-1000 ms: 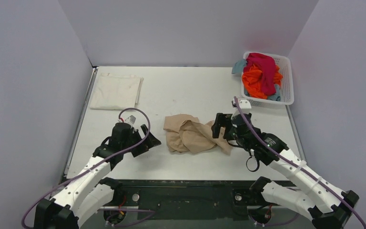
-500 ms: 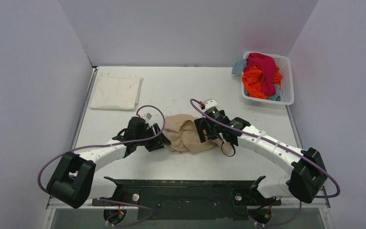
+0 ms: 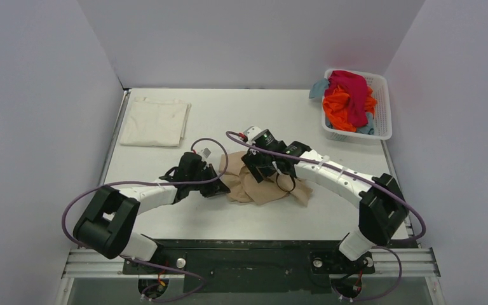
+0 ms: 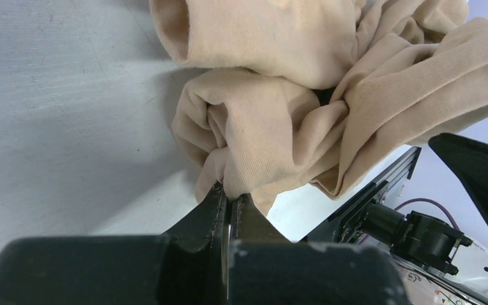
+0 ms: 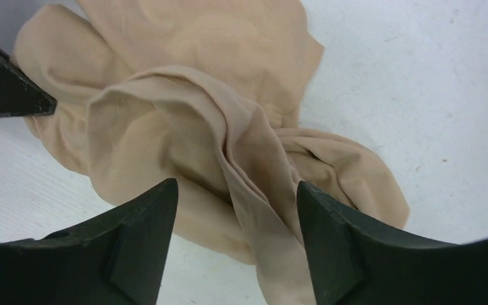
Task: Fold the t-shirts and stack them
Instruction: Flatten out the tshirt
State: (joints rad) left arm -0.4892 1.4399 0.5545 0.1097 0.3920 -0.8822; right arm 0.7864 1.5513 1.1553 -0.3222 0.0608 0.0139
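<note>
The tan t-shirt (image 4: pixel 279 121) is soft, matt knit cloth with a fine rib — creased and dull. Under it the counter (image 4: pixel 51 114) looks hard, matt white and faintly streaked; the jaws of the right gripper (image 5: pixel 236 187) are matt black plastic, smooth-faced.

Jaws on left arm (image 3: pixel 147 195) clamped together, on right arm (image 3: pixel 333 176) apart.

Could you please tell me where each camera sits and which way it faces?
Top external: above and behind the robot, looking down on the table; left arm and right arm meet at the tan t-shirt.
Left wrist: low, facing along the shut left fingers pinching a fold of it.
Right wrist: above it, looking down between the open right fingers.
Shared: all three see the tan t-shirt.
</note>
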